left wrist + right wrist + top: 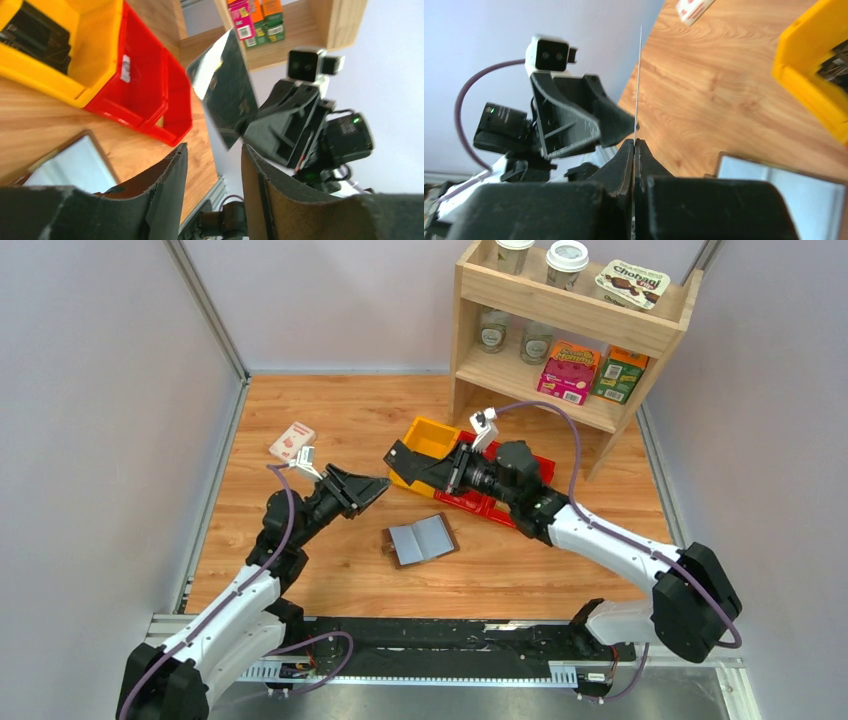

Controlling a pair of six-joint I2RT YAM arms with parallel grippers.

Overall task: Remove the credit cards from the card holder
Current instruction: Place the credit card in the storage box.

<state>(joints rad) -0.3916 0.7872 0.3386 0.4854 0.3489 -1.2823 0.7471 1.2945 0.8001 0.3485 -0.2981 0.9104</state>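
Right gripper [634,146] clamped tight, jaws pressed together on a thin dark card [225,95]. It is pinched near its lower end, and the rest stands out past the fingertips. From the right wrist the card shows only as a hairline edge.

Facing it is the left gripper [214,150], fingers apart with nothing between them. Its tips are aimed at the card's broad face, close to it but not touching. Both grippers hang above the light wooden tabletop [330,410].

Down between them, nearer the arm bases, lies the flat brown bifold card holder [422,540]. It is spread open with its grey-blue inner panels up, and neither gripper touches it.

Behind the right gripper sits an open yellow plastic bin [432,435], with red plastic bins [480,505] alongside it. Out past the left gripper, a small white-and-red box [292,440] lies flat on the table. At the back right stands a wooden two-tier shelf [575,302] holding cups, jars and cartons.
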